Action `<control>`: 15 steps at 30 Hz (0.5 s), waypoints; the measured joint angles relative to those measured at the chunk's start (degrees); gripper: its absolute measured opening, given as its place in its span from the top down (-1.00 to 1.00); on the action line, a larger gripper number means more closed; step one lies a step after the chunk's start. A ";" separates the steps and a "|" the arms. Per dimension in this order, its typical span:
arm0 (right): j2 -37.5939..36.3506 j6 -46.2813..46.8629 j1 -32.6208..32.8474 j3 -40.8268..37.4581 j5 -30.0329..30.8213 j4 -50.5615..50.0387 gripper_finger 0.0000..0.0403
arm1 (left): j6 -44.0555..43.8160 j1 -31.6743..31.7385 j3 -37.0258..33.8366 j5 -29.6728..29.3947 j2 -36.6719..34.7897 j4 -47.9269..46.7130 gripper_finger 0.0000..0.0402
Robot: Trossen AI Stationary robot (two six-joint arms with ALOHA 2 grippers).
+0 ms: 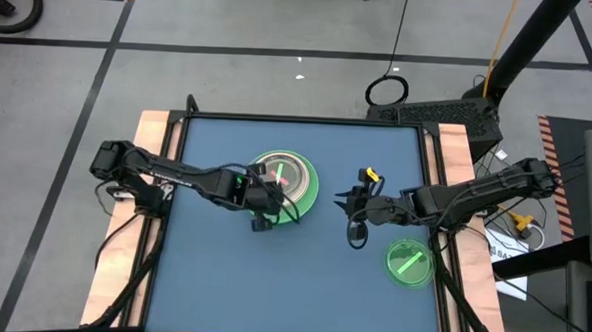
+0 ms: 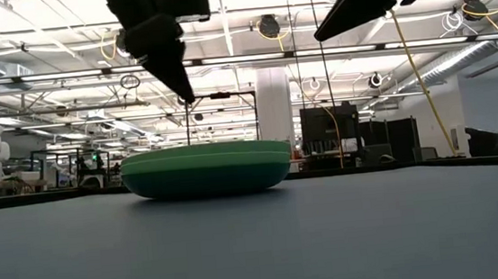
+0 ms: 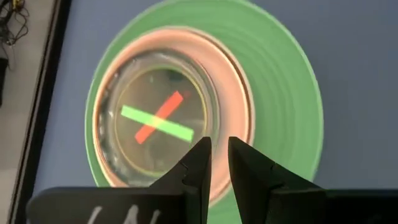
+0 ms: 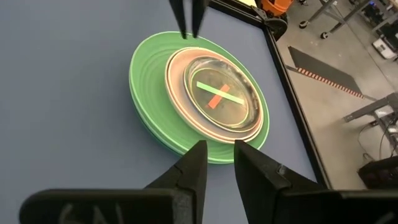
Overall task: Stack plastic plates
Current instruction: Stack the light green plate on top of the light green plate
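Observation:
A stack of plates (image 1: 285, 181) sits flat on the blue table. A large green plate (image 3: 280, 93) is at the bottom, a pale pink-rimmed plate (image 3: 239, 93) lies on it, and a small translucent plate (image 3: 155, 118) with crossed green and red stripes is on top. My left gripper (image 1: 266, 210) (image 3: 219, 146) hovers above the stack's near rim, with a narrow gap between its fingers and nothing in them. My right gripper (image 1: 352, 204) (image 4: 219, 149) hangs in the air to the right of the stack, also narrowly open and empty. A small green striped plate (image 1: 409, 263) lies flat near the table's right edge.
In the low view the stack (image 2: 206, 168) sits low on the table, with both grippers well above it. Wooden boards run along the table's left and right edges (image 1: 455, 153). Bare blue surface lies between the stack and the small green plate.

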 joint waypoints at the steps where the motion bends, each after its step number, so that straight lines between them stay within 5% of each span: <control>1: 0.00 0.65 0.00 0.00 0.00 0.00 0.64 | 0.18 -0.38 0.00 0.00 0.00 -1.04 0.69; 15: 0.00 24.98 -0.02 0.00 -2.97 -5.84 0.64 | -0.46 -4.81 0.00 -10.66 -2.49 -10.98 0.69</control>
